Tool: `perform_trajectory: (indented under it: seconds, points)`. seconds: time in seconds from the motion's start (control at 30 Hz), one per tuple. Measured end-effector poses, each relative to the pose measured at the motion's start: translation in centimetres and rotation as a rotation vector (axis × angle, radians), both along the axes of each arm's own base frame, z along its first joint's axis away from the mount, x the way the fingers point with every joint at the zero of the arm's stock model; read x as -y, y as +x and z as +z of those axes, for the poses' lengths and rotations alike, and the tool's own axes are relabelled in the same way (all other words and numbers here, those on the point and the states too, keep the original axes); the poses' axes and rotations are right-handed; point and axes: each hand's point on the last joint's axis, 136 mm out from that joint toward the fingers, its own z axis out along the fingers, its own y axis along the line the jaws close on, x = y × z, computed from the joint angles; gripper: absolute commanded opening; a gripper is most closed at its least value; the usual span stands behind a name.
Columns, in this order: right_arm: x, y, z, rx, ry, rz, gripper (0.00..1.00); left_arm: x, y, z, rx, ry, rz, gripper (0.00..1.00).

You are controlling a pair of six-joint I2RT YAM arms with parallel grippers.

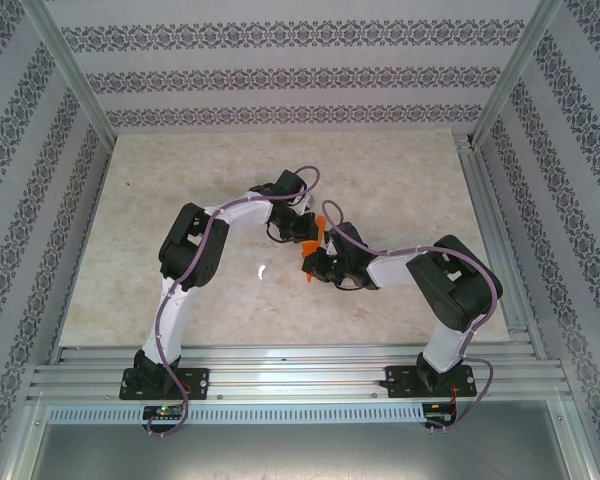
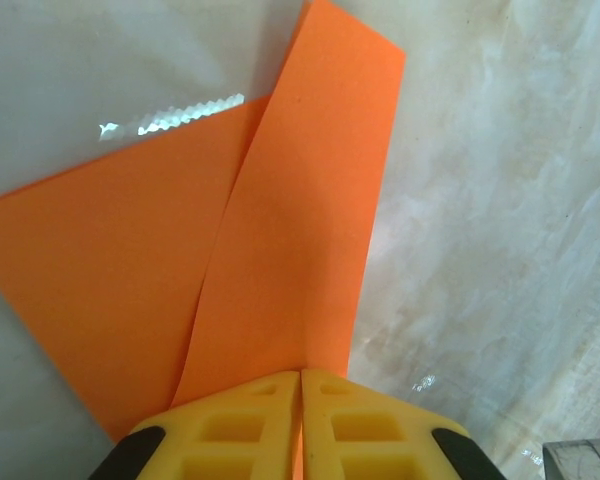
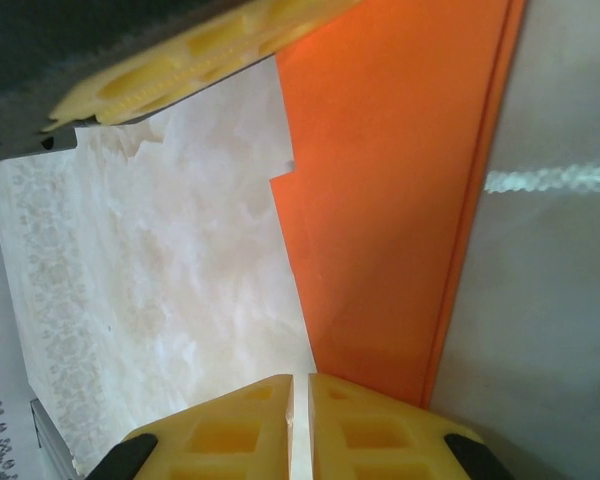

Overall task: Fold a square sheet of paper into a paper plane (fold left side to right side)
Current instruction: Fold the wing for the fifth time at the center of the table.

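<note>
Patterned grey-and-white wallpaper panels (image 1: 280,60) wall in a pale marble-look table (image 1: 180,200), with a ribbed aluminium rail (image 1: 300,375) along its near edge. From that rail the white left arm with black joints (image 1: 195,250) and the matching right arm (image 1: 450,290) reach inward, each trailing a purple cable, and meet near the middle of the table.

Between them is the thin bright orange sheet of paper (image 1: 318,236), a small patch of colour in the top view, partly covered by the wrists. In the left wrist view the orange sheet of paper (image 2: 280,250) shows two overlapping layers, a narrower flap lying over a broader one, both running down into the left gripper (image 2: 302,375), whose yellow fingers are pressed together on it.

In the right wrist view the orange sheet of paper (image 3: 390,200) has a doubled edge along its right side. Its lower end meets the right gripper (image 3: 300,378), whose jaws are closed to a thin slit; whether they nip the paper I cannot tell. A yellow finger (image 3: 200,50) crosses the top corner.
</note>
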Motion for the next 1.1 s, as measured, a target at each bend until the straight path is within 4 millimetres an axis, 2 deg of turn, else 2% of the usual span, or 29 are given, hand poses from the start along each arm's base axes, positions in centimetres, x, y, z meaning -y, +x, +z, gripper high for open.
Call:
perform_trajectory:
  seconds: [0.47,0.73,0.87,0.93,1.0,1.1]
  points:
    - [-0.8,-1.0,-0.1,0.003,-0.012,0.006,0.13,0.0,-0.2,0.0,-0.009,-0.008,-0.004,0.10]
    - [-1.6,-4.6,-0.4,-0.077,-0.040,0.093,0.13,0.1,-0.1,0.0,-0.003,-0.012,-0.003,0.10]
    - [-1.1,-6.0,-0.2,-0.110,-0.061,0.121,0.16,0.2,0.1,0.0,0.006,-0.018,-0.003,0.10]
    - [-0.3,-6.5,0.7,-0.104,-0.095,0.132,0.19,0.2,0.2,0.0,0.010,-0.021,-0.003,0.10]
    - [0.3,-6.1,2.9,-0.065,-0.109,0.138,0.20,0.2,0.2,-0.1,0.012,-0.023,-0.003,0.10]
    - [0.6,-3.2,7.1,0.044,-0.079,0.115,0.18,0.2,0.3,0.0,0.016,-0.026,-0.003,0.10]
